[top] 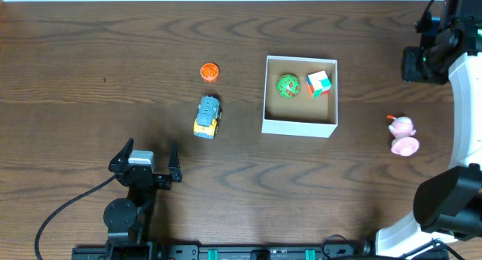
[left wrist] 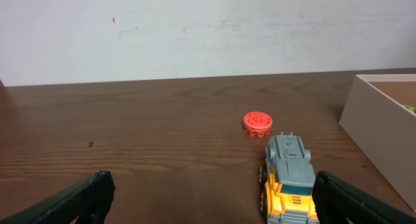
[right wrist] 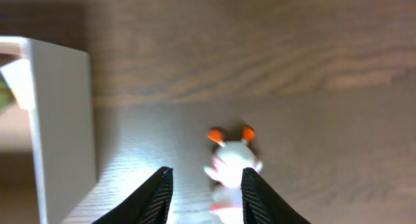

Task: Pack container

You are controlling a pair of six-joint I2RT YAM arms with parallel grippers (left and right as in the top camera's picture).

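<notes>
The container is a shallow white-walled box with a brown floor, right of the table's middle. It holds a green ball and a multicoloured cube. A yellow and grey toy truck and an orange disc lie to its left. A pink and white toy lies to its right. My left gripper is open and empty near the front edge; in the left wrist view the truck sits by its right finger. My right gripper is open and empty, high above the pink toy.
The left wrist view shows the orange disc beyond the truck and the container's wall at the right. The right wrist view shows the container's wall at the left. A white wall stands behind the table.
</notes>
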